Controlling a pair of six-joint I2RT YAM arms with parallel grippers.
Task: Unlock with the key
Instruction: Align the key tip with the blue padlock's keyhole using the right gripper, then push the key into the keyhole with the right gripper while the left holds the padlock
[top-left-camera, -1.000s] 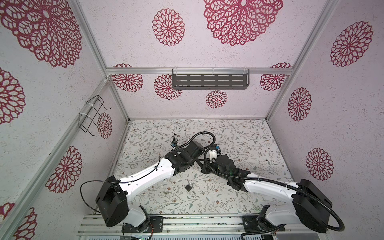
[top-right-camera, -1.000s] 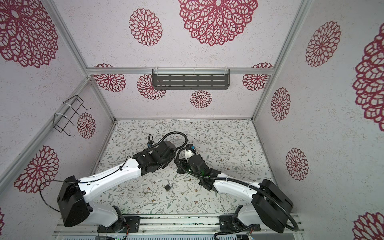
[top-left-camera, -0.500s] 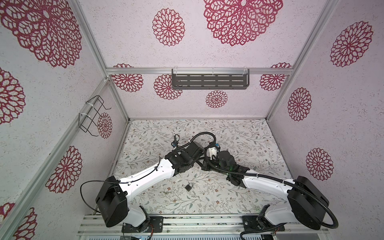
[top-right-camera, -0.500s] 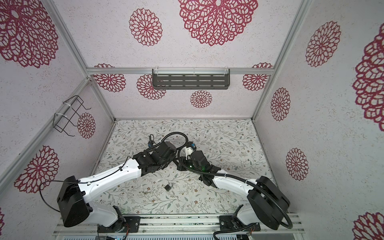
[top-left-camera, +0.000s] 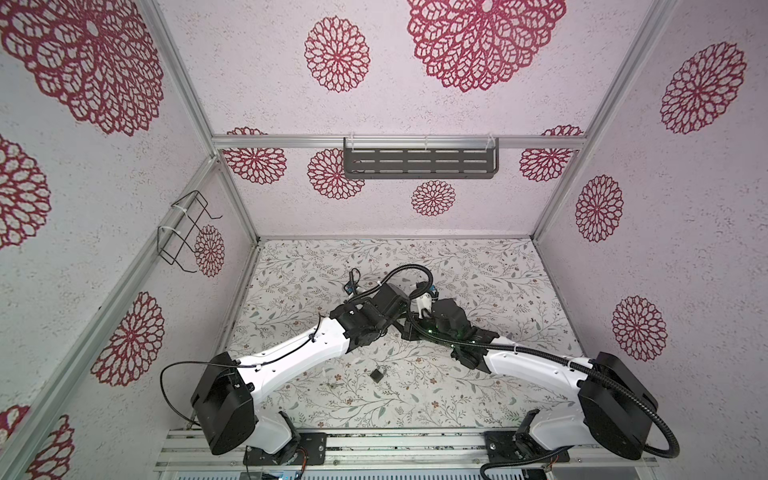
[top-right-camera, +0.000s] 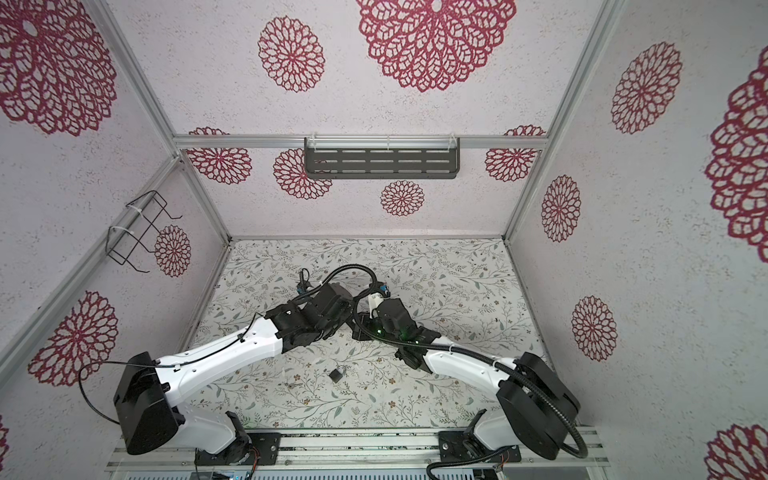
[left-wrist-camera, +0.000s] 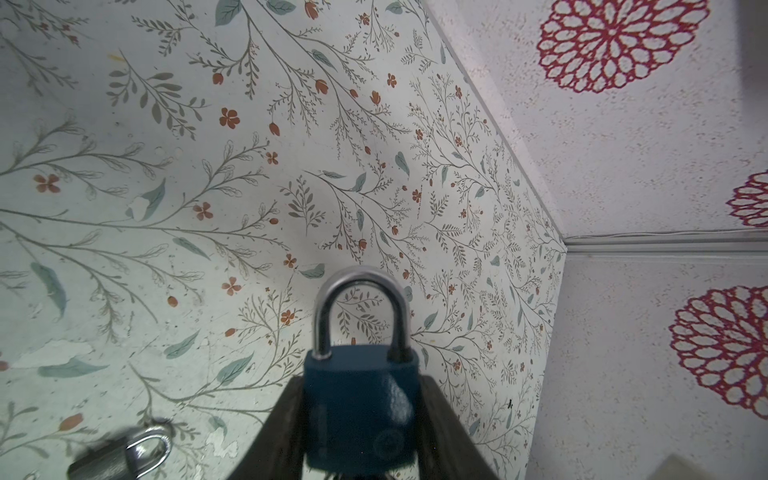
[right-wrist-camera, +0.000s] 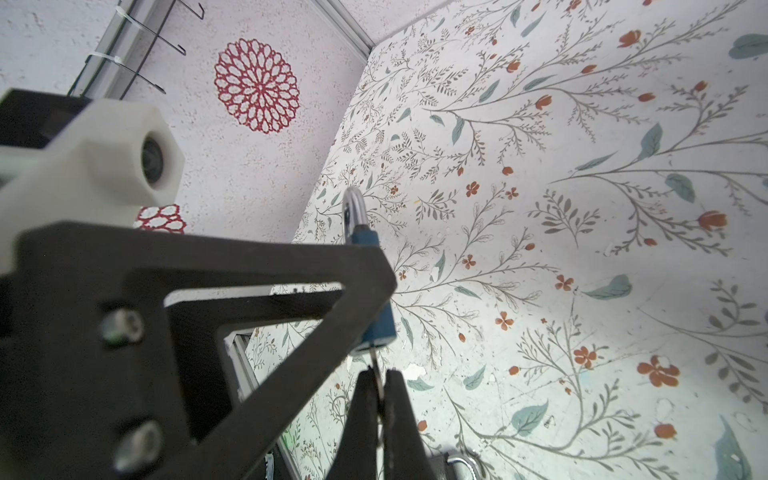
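Turning key looks like step in hand. Left tool (left-wrist-camera: 361, 432) clamps blue padlock (left-wrist-camera: 357, 386), shackle (left-wrist-camera: 360, 276) closed, lifted off bench (left-wrist-camera: 208, 166). Right tool (right-wrist-camera: 377, 386) pinches key (right-wrist-camera: 375, 358), blade apparently in keyway just ahead of its tips. Next: twist right wrist about blade axis, no side load. Spare padlock (top-left-camera: 377, 373) on bench below both tools; walls (left-wrist-camera: 623, 166) well apart.

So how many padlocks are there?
2. A blue padlock is gripped in the left pincer; a grey padlock lies on the table. Others might be hidden.
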